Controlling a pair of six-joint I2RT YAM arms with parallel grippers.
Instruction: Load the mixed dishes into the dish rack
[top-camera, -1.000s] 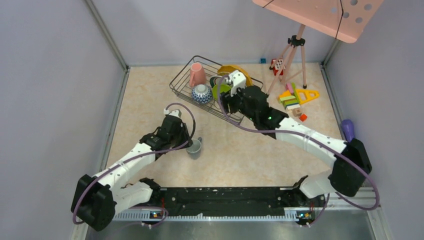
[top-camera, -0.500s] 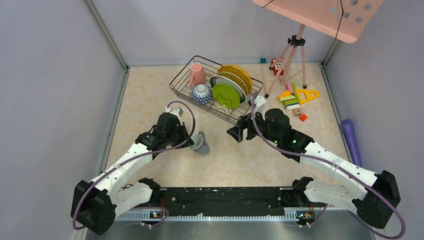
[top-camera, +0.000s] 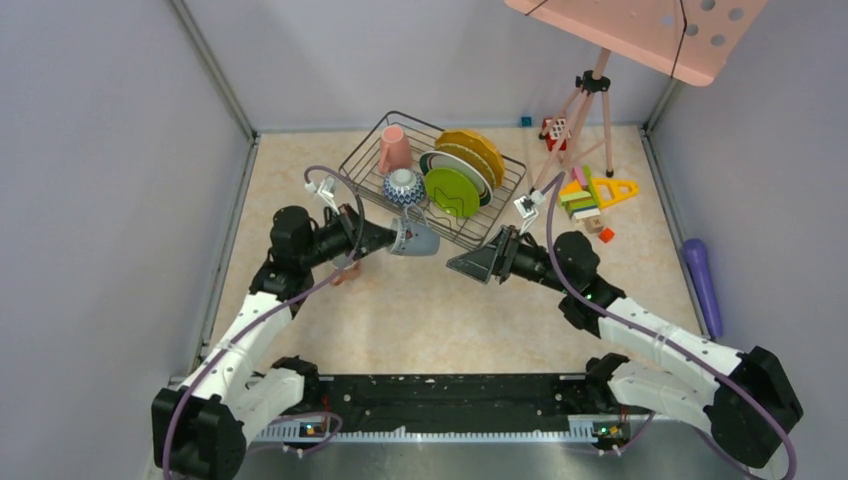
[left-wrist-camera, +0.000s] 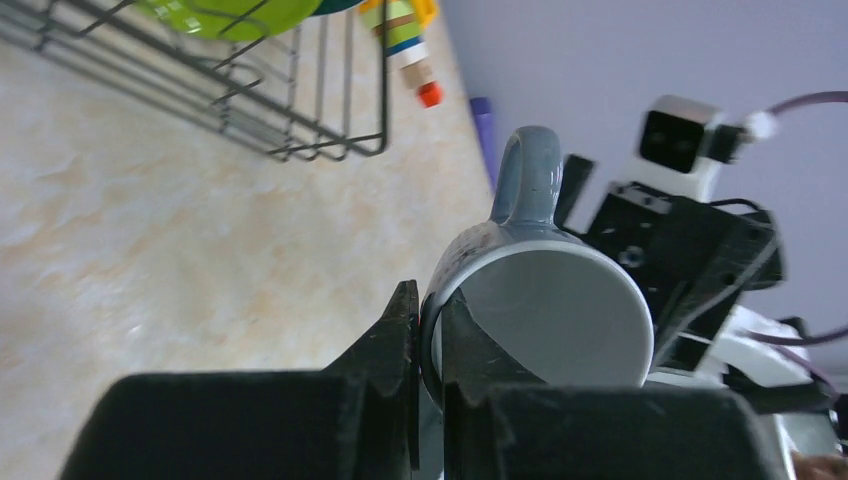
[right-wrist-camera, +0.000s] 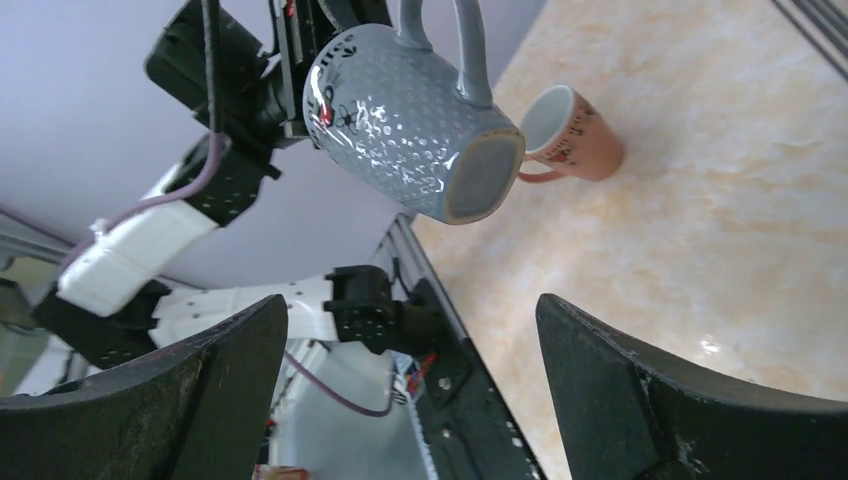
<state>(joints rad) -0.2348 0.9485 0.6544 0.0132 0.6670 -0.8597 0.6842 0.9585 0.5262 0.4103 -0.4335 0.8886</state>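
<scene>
My left gripper is shut on the rim of a grey-blue dotted mug and holds it on its side in the air just in front of the dish rack. In the left wrist view, one finger of the gripper is inside the mug and one is outside. My right gripper is open and empty, facing the mug from the right, a short way off. The rack holds a pink mug, a blue-white bowl, a lime green plate, a green-rimmed white plate and an olive-yellow plate.
A second pink mug stands upright on the table under my left arm. Toy blocks and a tripod stand right of the rack. A purple object lies by the right wall.
My left gripper lifted the grey-blue mug off the table and carried it up toward the rack's front. My right arm pulled back from the rack and now faces the mug, open.
</scene>
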